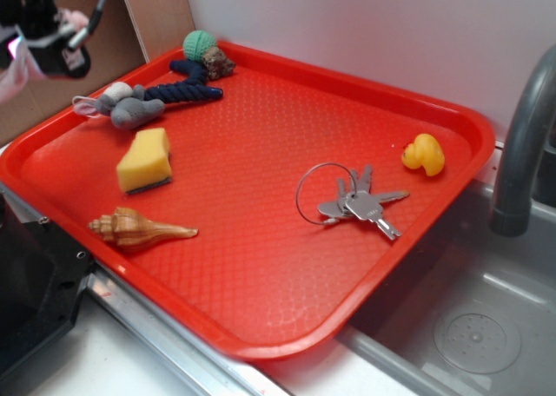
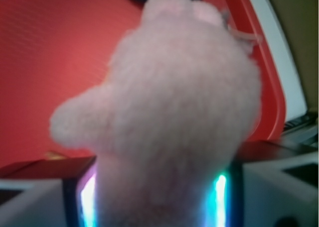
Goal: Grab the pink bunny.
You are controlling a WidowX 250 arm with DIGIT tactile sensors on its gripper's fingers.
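Jaws are clamped on the bunny (image 2: 169,112), pale pink fuzzy plush that fills the wrist view, squeezed between the two pads with lit strips glowing either side. In the exterior view the gripper (image 1: 35,44) hangs up past the tray's (image 1: 261,326) far left corner with the bunny dangling pink at the frame edge, clear of the tray. Tray is red plastic with a pebbled surface. On it: grey plush (image 1: 130,108), navy rope toy (image 1: 187,88) with green knit ball (image 1: 199,42), yellow sponge (image 1: 145,159), ridged shell (image 1: 135,228), metal keys (image 1: 360,207) on a wire ring, rubber duck (image 1: 424,154). No readable writing anywhere.
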